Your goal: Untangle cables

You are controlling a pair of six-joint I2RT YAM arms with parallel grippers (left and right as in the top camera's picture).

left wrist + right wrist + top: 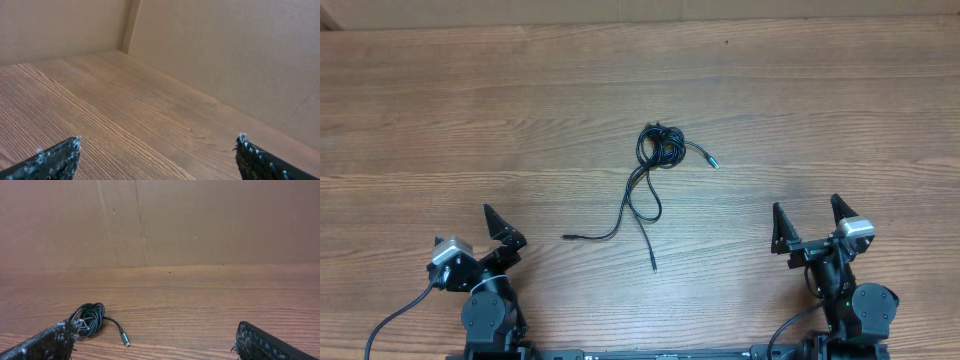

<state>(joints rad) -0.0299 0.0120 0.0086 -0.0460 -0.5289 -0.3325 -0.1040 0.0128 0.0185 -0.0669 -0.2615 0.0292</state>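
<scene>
Cables (658,150): tangled black coil at centre of the overhead view, loose ends trailing downward on wooden table (460,110).
Left gripper (500,228): lower left, jaws wide apart, empty.
Right gripper (807,215): lower right, jaws wide apart, empty.

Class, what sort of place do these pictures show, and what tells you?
Probably a robot test bench: a wood-grain table walled by plain brown cardboard, a black two-finger left gripper and right gripper, both open, and a tangle of thin black cables ahead of them.
</scene>
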